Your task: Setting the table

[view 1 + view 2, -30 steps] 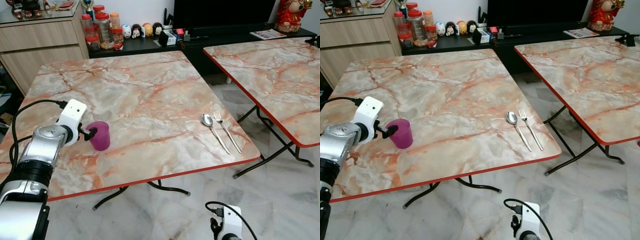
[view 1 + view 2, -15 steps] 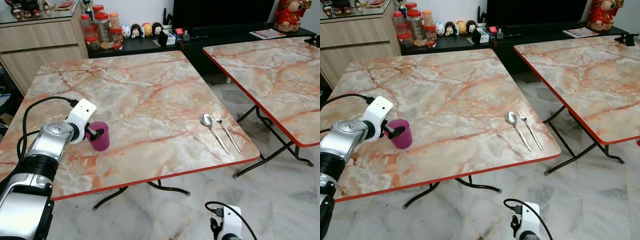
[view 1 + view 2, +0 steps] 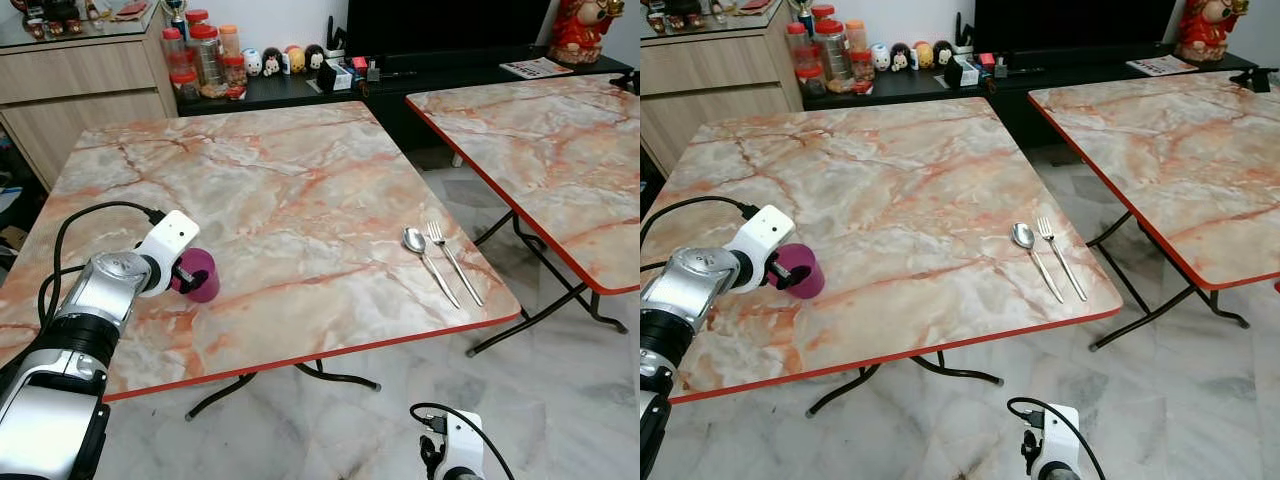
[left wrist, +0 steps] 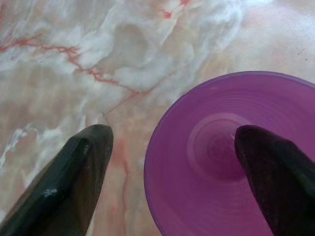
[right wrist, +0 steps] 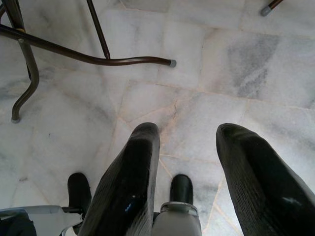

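A purple plastic cup (image 3: 201,279) stands upright on the marble table (image 3: 300,170), near its left front edge. My left gripper (image 4: 172,136) is open at the cup. One black finger (image 4: 268,167) dips inside the cup (image 4: 216,162); the other finger (image 4: 78,172) is outside, a little clear of the rim. A spoon (image 3: 415,241) and a fork (image 3: 440,240) lie side by side near the table's right front corner. My right gripper (image 5: 189,135) hangs open low over the floor, below the table's front edge.
A second marble table (image 3: 540,130) stands close on the right, with a narrow gap between them. Jars (image 3: 205,55) and figurines sit on a low black bench behind, beside a wooden cabinet (image 3: 80,85). Curved metal table legs (image 5: 88,56) rest on the marble floor.
My left gripper has moved right onto the cup and tipped down, so that one finger is now inside it. The cup has stayed about where it was.
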